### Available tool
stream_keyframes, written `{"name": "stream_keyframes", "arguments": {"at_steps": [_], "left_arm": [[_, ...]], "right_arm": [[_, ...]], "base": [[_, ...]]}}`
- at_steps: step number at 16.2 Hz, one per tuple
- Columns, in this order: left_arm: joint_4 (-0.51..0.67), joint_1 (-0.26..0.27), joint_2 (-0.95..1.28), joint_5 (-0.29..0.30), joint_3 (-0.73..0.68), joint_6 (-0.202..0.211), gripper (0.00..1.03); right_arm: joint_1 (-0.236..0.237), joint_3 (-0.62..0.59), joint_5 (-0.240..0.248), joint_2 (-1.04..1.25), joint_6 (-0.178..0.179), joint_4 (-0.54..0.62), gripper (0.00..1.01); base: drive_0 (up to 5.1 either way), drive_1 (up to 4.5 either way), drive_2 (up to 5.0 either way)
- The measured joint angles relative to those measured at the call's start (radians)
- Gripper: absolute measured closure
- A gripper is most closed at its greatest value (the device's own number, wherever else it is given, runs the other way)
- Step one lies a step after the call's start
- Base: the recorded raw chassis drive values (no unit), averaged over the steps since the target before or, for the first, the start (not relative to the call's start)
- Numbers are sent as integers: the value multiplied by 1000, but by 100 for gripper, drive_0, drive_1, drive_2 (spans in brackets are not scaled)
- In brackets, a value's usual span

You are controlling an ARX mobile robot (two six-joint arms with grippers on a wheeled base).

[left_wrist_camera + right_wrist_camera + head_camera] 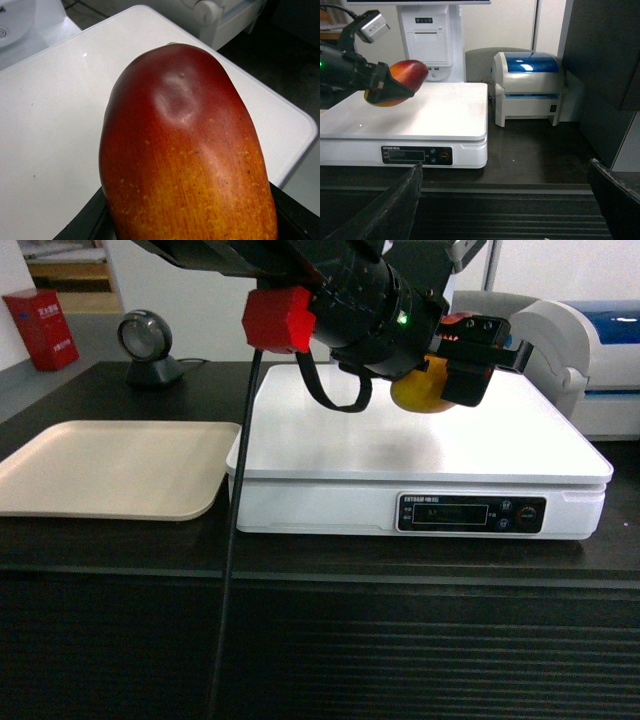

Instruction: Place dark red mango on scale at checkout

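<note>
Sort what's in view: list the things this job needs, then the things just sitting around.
Needed:
dark red mango, held above the platform by the left gripper
scale
checkout counter

Just sitting around:
beige tray
white-and-blue printer
round scanner
red box

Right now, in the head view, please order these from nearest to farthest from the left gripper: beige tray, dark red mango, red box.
1. The dark red mango, held in the left gripper above the scale.
2. The beige tray, left of the scale.
3. The red box, far left, behind the counter.
</note>
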Motion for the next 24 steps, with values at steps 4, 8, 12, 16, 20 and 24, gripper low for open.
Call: {"name": "stream_keyframes", "arguments": {"at_steps": [4, 8, 12, 16, 20, 24], "left_arm": [[-91, 14, 152, -70, 184, -64, 41], [-193, 10, 248, -135, 342, -133, 41], [-266, 0, 287, -166, 419, -176, 41], [-226, 0, 275, -148, 377, -211, 5], [-157, -2, 227, -147, 320, -206, 5], [-44, -10, 102, -157, 249, -145, 5]], "right_arm": [[0, 0, 0, 0, 0, 0, 3], [0, 0, 0, 0, 0, 0, 3], [0, 0, 0, 0, 0, 0, 3], [0, 0, 0, 0, 0, 0, 3], [0, 0, 0, 0, 0, 0, 3], [0, 0, 0, 0, 0, 0, 3]], "base": [[0, 0, 0], [0, 0, 0], [0, 0, 0], [0, 0, 0], [0, 0, 0], [0, 0, 0]]}}
